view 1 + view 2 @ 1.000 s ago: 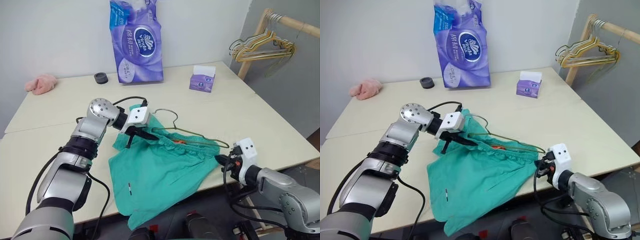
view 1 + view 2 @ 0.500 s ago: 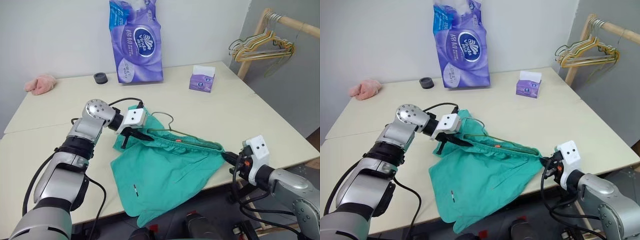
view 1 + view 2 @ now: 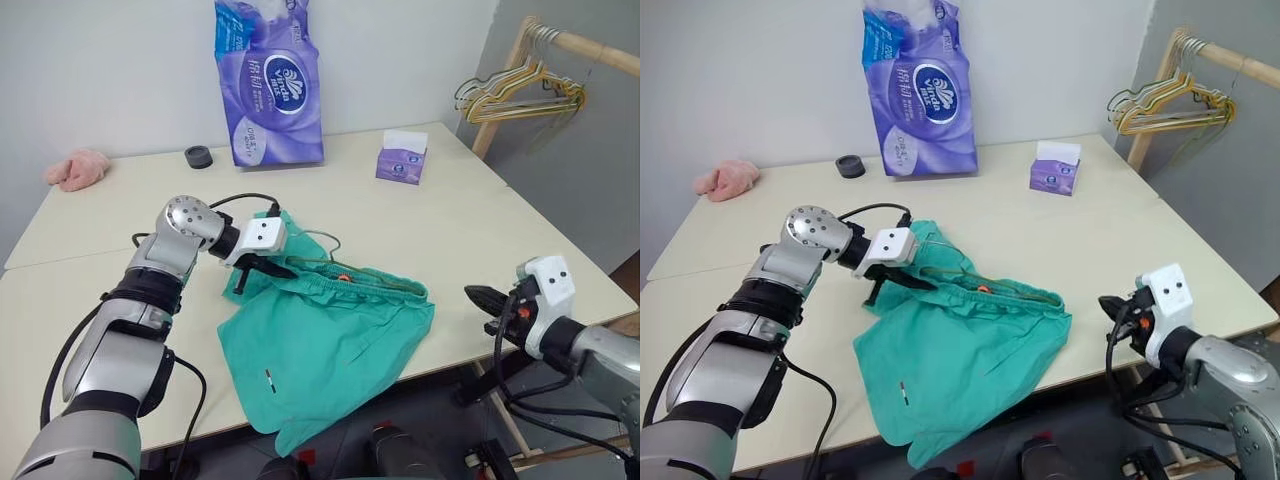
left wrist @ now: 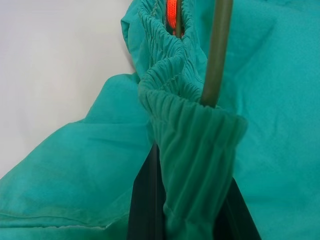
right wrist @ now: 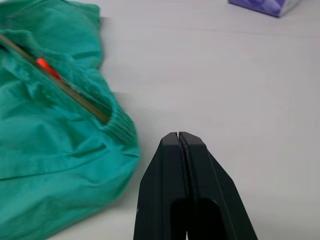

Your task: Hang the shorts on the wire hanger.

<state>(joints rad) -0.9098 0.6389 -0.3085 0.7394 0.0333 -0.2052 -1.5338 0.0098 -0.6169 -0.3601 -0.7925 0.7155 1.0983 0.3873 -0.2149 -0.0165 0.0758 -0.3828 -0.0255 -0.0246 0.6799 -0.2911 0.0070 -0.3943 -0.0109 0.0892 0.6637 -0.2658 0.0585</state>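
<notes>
Shorts (image 3: 325, 335) lying crumpled on the tabletop (image 3: 450, 225), one leg hanging over the near edge, with the wire hanger (image 3: 318, 243) threaded inside the gathered waistband so that its curved hook and part of its shoulder wire emerge on the far side. The left claw (image 3: 262, 266) pinches the waistband at the robot's left end, its fingers (image 4: 145, 200) clamped on the bunched elastic where the hanger's wire comes out of the fabric. The right claw (image 3: 487, 296) hangs off the right end of the shorts, apart from them, its jaws pressed together on nothing. The step in hand appears to be seating the waistband over the hanger; the next move probably calls for the right claw to take the free end or the hook. Most of the hanger is hidden under cloth, so how evenly it sits cannot be judged; an orange bit (image 3: 342, 277) at the waistband looks like a cord.
</notes>
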